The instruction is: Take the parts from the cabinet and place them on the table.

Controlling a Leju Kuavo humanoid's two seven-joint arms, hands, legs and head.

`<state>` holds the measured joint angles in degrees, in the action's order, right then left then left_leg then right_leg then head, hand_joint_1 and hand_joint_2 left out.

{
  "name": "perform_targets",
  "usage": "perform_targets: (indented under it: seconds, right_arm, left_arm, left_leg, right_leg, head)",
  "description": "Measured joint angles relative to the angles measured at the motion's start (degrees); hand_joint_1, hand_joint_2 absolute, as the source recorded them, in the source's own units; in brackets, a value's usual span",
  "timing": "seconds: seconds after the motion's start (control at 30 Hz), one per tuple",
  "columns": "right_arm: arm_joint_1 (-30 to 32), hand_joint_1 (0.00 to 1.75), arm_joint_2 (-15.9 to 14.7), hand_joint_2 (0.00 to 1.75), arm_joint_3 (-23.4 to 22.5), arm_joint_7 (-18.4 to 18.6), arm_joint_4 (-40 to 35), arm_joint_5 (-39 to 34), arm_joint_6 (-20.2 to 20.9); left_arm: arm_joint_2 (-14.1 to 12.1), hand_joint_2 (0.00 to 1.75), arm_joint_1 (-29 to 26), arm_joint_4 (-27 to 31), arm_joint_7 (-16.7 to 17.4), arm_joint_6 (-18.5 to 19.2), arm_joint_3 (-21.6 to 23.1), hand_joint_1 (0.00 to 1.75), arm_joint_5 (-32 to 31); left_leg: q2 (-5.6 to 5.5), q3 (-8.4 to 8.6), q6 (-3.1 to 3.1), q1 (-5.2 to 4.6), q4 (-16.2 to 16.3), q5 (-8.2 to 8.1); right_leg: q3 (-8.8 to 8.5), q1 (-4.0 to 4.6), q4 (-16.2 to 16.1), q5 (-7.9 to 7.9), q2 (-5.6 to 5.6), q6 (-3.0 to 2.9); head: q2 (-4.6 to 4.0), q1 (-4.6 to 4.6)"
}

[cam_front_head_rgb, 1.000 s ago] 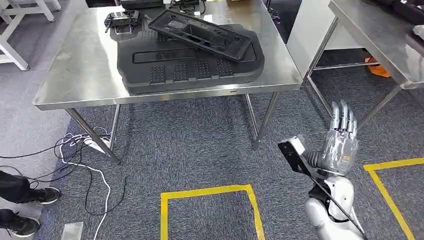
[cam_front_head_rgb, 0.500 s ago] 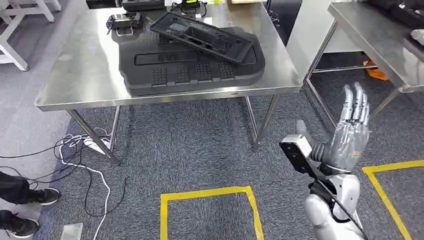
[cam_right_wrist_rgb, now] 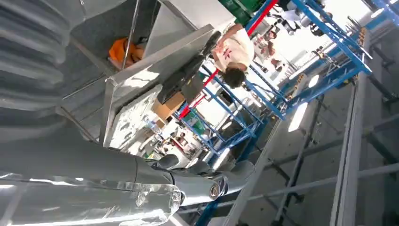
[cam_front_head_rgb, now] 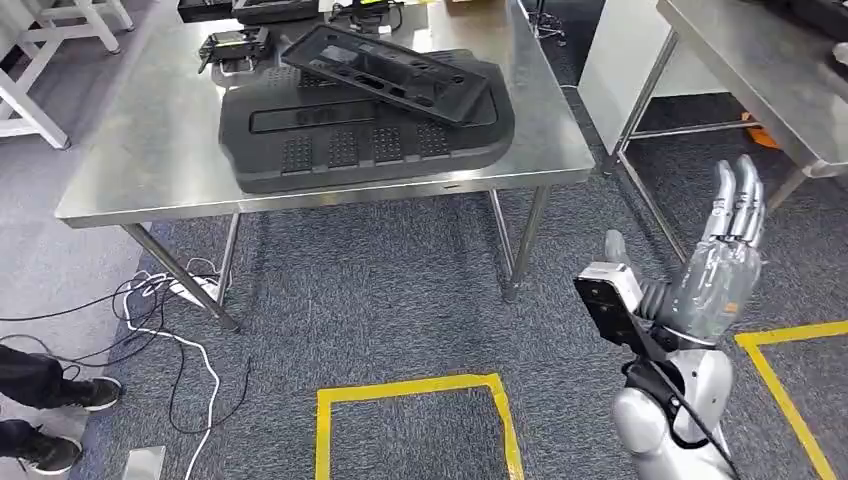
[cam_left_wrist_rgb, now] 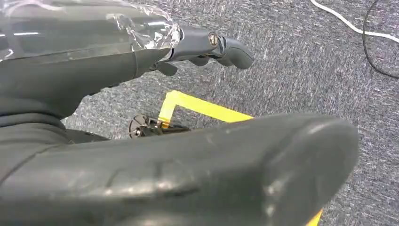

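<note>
Table (cam_front_head_rgb: 150, 170) shifted left; right hand (cam_front_head_rgb: 715, 280) higher, empty.

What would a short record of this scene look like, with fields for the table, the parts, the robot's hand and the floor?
table: steel table, in front of the robot
parts: large black panel on the table, flat black frame lying tilted on top of it
right hand: right hand raised, fingers straight, holding nothing
floor: grey carpet, yellow tape, cables

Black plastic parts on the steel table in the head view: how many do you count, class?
2: a large flat panel lying on the table, and a narrower frame resting tilted on top of it. More may hide underneath.
</note>
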<state>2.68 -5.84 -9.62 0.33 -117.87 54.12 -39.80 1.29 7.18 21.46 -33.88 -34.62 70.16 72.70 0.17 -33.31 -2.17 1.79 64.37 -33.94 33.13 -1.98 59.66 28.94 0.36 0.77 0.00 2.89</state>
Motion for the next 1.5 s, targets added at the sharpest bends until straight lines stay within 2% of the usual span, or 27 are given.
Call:
perform_targets:
  seconds: [0.07, 0.1, 0.13, 0.17, 0.23, 0.27, 0.3, 0.4, 0.43, 0.5, 0.57, 0.6, 0.67, 0.7, 0.73, 0.77, 0.8, 0.93, 0.97, 1.03, 1.1, 1.13, 1.2, 1.27, 1.3, 1.33, 1.5]
  right_arm:
    - [0.02, 0.00, 0.00, 1.75, 0.00, 0.37, 0.00, -0.39, 0.00]
    - [0.03, 0.00, 0.00, 1.75, 0.00, 0.37, 0.00, -0.81, 0.00]
    - [0.03, 0.00, 0.00, 1.75, 0.02, 0.31, 0.00, -1.29, 0.00]
    - [0.03, 0.00, 0.00, 0.00, 0.02, 0.24, 0.00, -1.44, 0.00]
    - [0.02, 0.00, 0.07, 0.00, 0.02, -0.37, 0.00, -1.75, 0.00]
    - [0.02, 0.00, 0.11, 0.00, 0.02, -0.61, 0.00, -1.92, 0.00]
    - [-0.04, 0.00, 0.17, 0.00, 0.02, -0.89, 0.00, -2.40, 0.00]
    - [0.03, 0.00, 0.44, 0.00, 0.04, -1.77, -0.02, -3.30, 0.00]
    - [0.04, 0.00, 0.46, 0.00, 0.04, -2.01, -0.02, -3.37, 0.00]
    - [-0.01, 0.00, 0.61, 0.00, 0.07, -2.56, -0.02, -4.42, 0.00]
    - [0.26, 0.00, 0.72, 0.00, 0.09, -3.01, -0.02, -6.14, 0.00]
    - [0.48, 0.00, 0.83, 0.00, 0.09, -3.45, -0.02, -6.69, 0.00]
    - [0.73, 0.00, 0.96, 0.00, 0.09, -4.39, -0.02, -7.52, 0.00]
    - [0.73, 0.00, 0.98, 0.00, 0.09, -4.55, -0.02, -7.54, 0.00]
    - [0.70, 0.00, 1.05, 0.00, 0.09, -4.68, -0.02, -7.43, 0.00]
    - [0.70, 0.00, 1.07, 0.00, 0.11, -4.70, -0.02, -7.43, 0.00]
    - [0.69, 0.00, 1.11, 0.00, 0.11, -4.72, -0.02, -7.50, 0.00]
    - [0.70, 0.00, 1.14, 0.00, 0.15, -4.81, -0.11, -8.61, 0.00]
    - [0.68, 0.00, 1.16, 0.00, 0.18, -4.74, -0.15, -8.76, 0.00]
    - [0.69, 0.00, 1.16, 0.00, 0.22, -4.68, -0.22, -9.27, 0.00]
    - [0.74, 0.00, 1.20, 0.00, 0.35, -4.68, -0.22, -9.49, 0.00]
    - [0.74, 0.00, 1.22, 0.00, 0.39, -4.65, -0.22, -9.49, 0.00]
    - [0.82, 0.00, 1.40, 0.00, 0.46, -4.68, -0.22, -9.79, 0.00]
    - [0.90, 0.00, 1.42, 0.00, 0.46, -4.76, -0.24, -10.30, 0.00]
    - [0.94, 0.00, 1.44, 0.00, 0.46, -4.83, -0.33, -10.43, 0.00]
    - [0.94, 0.00, 1.44, 0.00, 0.48, -4.90, -0.39, -10.47, 0.00]
    - [1.03, 0.00, 1.51, 0.00, 0.70, -4.96, -0.48, -9.88, 0.00]
  left_arm:
    - [0.00, 0.00, -0.01, 0.00, 0.00, 0.00, -0.02, 0.00, 0.00]
    - [0.00, 0.00, -0.14, -0.02, 0.00, 0.00, -0.02, 0.00, -0.02]
    - [0.00, 0.00, -0.26, 0.00, 0.00, 0.00, -0.02, 0.00, -0.02]
    - [0.00, 0.00, -0.26, -0.02, 0.00, 0.00, 0.00, 0.00, -0.02]
    - [0.00, 0.00, -0.16, -0.02, 0.00, 0.00, 0.05, 0.00, -0.02]
    - [-0.02, 0.00, -0.14, -0.02, 0.00, 0.00, 0.07, 0.00, -0.02]
    - [-0.07, 0.00, -0.12, -0.02, 0.00, 0.00, 0.13, 0.00, -0.02]
    - [-0.09, 0.00, -0.33, -0.02, 0.00, 0.00, 0.29, 0.00, -0.02]
    - [-0.09, 0.00, -0.26, -0.02, 0.00, -0.02, 0.29, 0.00, -0.02]
    - [-0.07, 0.00, -0.14, -0.02, 0.00, 0.00, 0.33, 0.00, -0.02]
    - [-0.07, 0.00, -0.21, -0.02, 0.02, 0.00, 0.37, 0.00, -0.02]
    - [-0.07, 0.00, -0.25, -0.02, 0.02, 0.00, 0.35, 0.00, -0.02]
    - [-0.07, 0.00, -0.26, -0.02, 0.02, 0.00, 0.35, 0.00, -0.02]
    - [-0.07, 0.00, -0.25, -0.02, 0.02, 0.00, 0.35, 0.00, -0.02]
    - [-0.07, 0.00, -0.21, -0.02, 0.02, 0.00, 0.35, 0.00, -0.02]
    - [-0.07, 0.00, -0.19, -0.02, 0.02, 0.00, 0.35, 0.00, -0.02]
    - [-0.07, 0.00, -0.19, -0.02, 0.02, 0.00, 0.35, 0.00, -0.02]
    - [-0.06, 0.00, -0.17, -0.02, 0.02, -0.02, 0.35, 0.00, 0.00]
    - [-0.07, 0.00, -0.12, -0.02, 0.02, -0.06, 0.35, 0.00, 0.00]
    - [-0.07, 0.00, -0.16, -0.02, 0.02, -0.11, 0.35, 0.00, 0.00]
    - [-0.07, 0.00, -0.23, -0.02, 0.02, -0.09, 0.35, 0.00, 0.00]
    - [-0.07, 0.00, -0.28, -0.02, 0.02, -0.11, 0.35, 0.00, 0.00]
    - [-0.07, 0.00, -0.28, -0.02, 0.02, -0.09, 0.35, 0.00, 0.00]
    - [-0.07, 0.00, -0.25, -0.02, 0.02, -0.09, 0.35, 0.00, 0.00]
    - [-0.07, 0.00, -0.22, -0.02, 0.02, -0.09, 0.35, 0.00, 0.00]
    - [-0.04, 0.00, -0.17, -0.02, 0.02, -0.07, 0.35, 0.00, 0.00]
    - [-0.07, 0.00, -0.18, -0.02, 0.02, -0.07, 0.33, 0.00, 0.00]
  left_leg:
    - [0.00, -4.14, 0.18, -0.39, 9.23, -4.12]
    - [0.00, -5.36, 0.43, -0.56, 11.94, -4.69]
    - [-0.01, -5.39, 0.81, -0.79, 11.96, -3.92]
    - [-0.03, -4.09, 1.43, -1.07, 9.33, -1.90]
    - [-0.08, 0.47, 3.01, -1.85, -0.41, 3.26]
    - [-0.20, 1.70, 3.85, -2.33, -3.99, 3.73]
    - [-0.18, 2.00, 3.76, -2.29, -5.05, 3.79]
    - [-0.22, 1.74, 3.75, -2.78, -5.25, 3.97]
    - [-0.03, 1.99, 3.97, -2.14, -6.30, 4.58]
    - [0.13, 1.95, 4.48, -2.05, -6.73, 5.10]
    - [0.28, 1.63, 4.56, -2.12, -6.64, 5.15]
    - [0.34, 1.47, 4.60, -2.18, -6.52, 5.17]
    - [0.37, 1.27, 4.64, -2.24, -6.30, 5.21]
    - [0.36, 1.28, 4.64, -2.25, -6.19, 5.20]
    - [0.34, 1.33, 4.58, -2.26, -6.00, 5.15]
    - [0.33, 1.35, 4.48, -2.26, -5.86, 5.09]
    - [0.31, 1.02, 4.24, -2.53, -5.78, 5.10]
    - [0.25, 0.78, 3.20, -2.46, -5.71, 5.51]
    - [0.20, 0.66, 2.98, -2.67, -5.01, 4.88]
    - [0.01, -1.33, 2.18, -2.42, 0.19, 0.87]
    - [0.01, -5.18, 1.54, -1.75, 9.75, -3.55]
    - [0.02, -5.98, 1.32, -1.52, 12.01, -4.06]
    - [0.04, -4.48, 1.15, -1.10, 9.63, -2.00]
    - [0.04, 1.17, 0.90, -0.70, -1.43, 3.39]
    - [-0.14, 2.83, 0.62, -0.52, -5.42, 3.40]
    - [-0.49, 2.36, 0.84, -1.07, -5.30, 3.67]
    - [-0.28, 1.75, 3.19, -1.03, -5.82, 4.62]
  right_leg:
    - [0.24, 0.40, 0.03, -0.03, -0.18, -0.28]
    - [0.32, 0.62, 0.04, -0.06, -0.20, -0.38]
    - [0.31, 0.85, 0.04, -0.05, -0.20, -0.46]
    - [0.25, 1.06, 0.04, -0.05, -0.17, -0.47]
    - [0.00, 1.33, 0.04, -0.05, -0.11, -0.47]
    - [0.05, 1.24, 0.01, -0.05, -0.12, -0.46]
    - [0.32, 1.66, 0.28, 0.00, -0.04, -0.33]
    - [0.45, 1.06, -0.17, -0.55, -0.12, 0.56]
    - [0.46, 1.37, 0.04, -0.29, -0.07, 0.80]
    - [1.95, 1.18, 3.66, 2.90, -0.13, 1.27]
    - [5.52, 1.13, 12.07, 7.25, -0.13, 1.70]
    - [6.95, 1.13, 15.59, 8.41, -0.13, 1.87]
    - [6.39, 1.12, 15.29, 6.81, -0.14, 1.97]
    - [4.42, 1.13, 11.91, 4.81, -0.14, 1.84]
    - [0.72, 1.15, 4.94, 1.50, -0.17, 1.57]
    - [-1.38, 1.16, 0.74, 0.11, -0.24, 1.31]
    - [-1.89, 1.63, -0.81, 1.21, -0.34, 0.86]
    - [-1.52, 1.53, -1.36, 0.28, -0.10, -0.46]
    - [-1.75, 1.14, -2.01, -0.05, -0.37, -0.75]
    - [-1.55, 1.02, -2.09, -0.40, -0.50, -1.34]
    - [-1.19, 1.02, -1.89, -0.44, -0.57, -1.37]
    - [-1.08, 0.98, -1.76, -0.45, -0.61, -1.35]
    - [-1.01, 0.81, -1.55, -0.46, -0.60, -1.30]
    - [-1.05, 0.36, -1.14, -0.26, -0.51, -0.85]
    - [-0.88, 0.34, -0.90, -0.14, -0.47, -0.34]
    - [-0.65, 0.50, -0.71, -0.24, -0.36, 0.21]
    - [-0.38, 0.21, -0.74, -0.30, -0.25, 1.72]
  head:
    - [0.00, -0.26]
    - [0.00, -0.31]
    - [0.00, -0.31]
    - [0.00, -0.33]
    - [0.00, -0.35]
    - [0.00, -0.33]
    - [0.00, -0.24]
    - [0.00, -0.42]
    - [0.00, -0.44]
    - [0.00, 0.11]
    - [0.00, 0.37]
    - [0.00, 0.35]
    - [0.00, 0.37]
    - [0.00, 0.39]
    - [0.00, 0.46]
    - [0.00, 0.57]
    - [0.00, 0.52]
    - [0.00, 0.46]
    - [0.00, 0.52]
    - [0.00, -0.13]
    - [0.00, -0.24]
    - [0.00, -0.26]
    - [0.00, -0.31]
    - [0.00, -0.33]
    - [0.00, -0.44]
    - [0.00, -0.70]
    - [0.00, -0.24]
